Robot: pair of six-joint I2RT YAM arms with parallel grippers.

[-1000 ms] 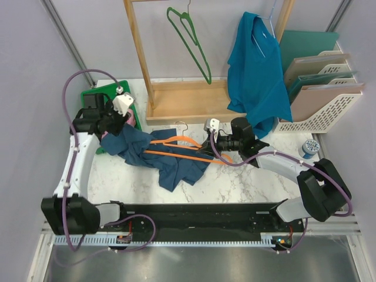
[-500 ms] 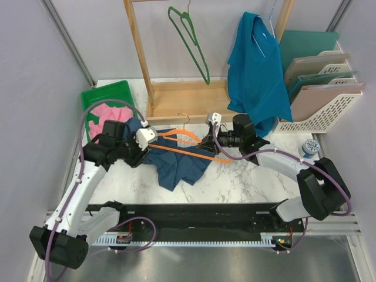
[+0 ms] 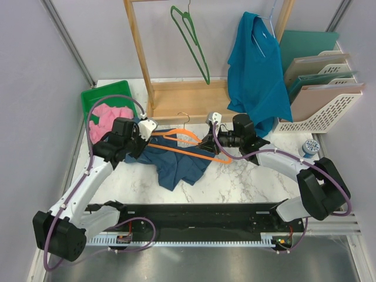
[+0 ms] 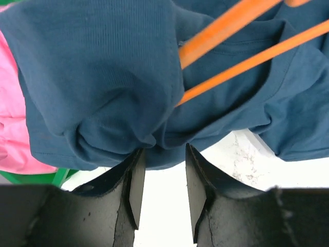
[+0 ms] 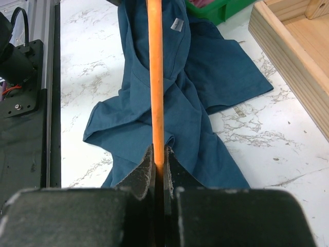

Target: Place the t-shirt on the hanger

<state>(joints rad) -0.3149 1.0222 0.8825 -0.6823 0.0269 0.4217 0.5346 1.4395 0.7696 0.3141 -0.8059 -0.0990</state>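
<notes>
Shirt: dark navy-blue cloth t-shirt (image 3: 176, 164) is crumpled on the white marble table (image 3: 247, 176).
Hanger: thin orange triangular hanger (image 3: 188, 151) is laid across it, left end under a fold.
Left gripper (image 4: 162, 154): jaws are parted, empty, cloth bunched at their tips.
Right gripper (image 5: 159, 154): jaws are closed on the hanger's bar.
Change: the left gripper has moved over that end.
Meaning: one shoulder is judged dressed, one left.

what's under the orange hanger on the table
The navy t-shirt lies crumpled under the hanger, on the marble table. The hanger's left end runs beneath a fold of the shirt, so that end is hidden. The right gripper clamps its bar.
</notes>
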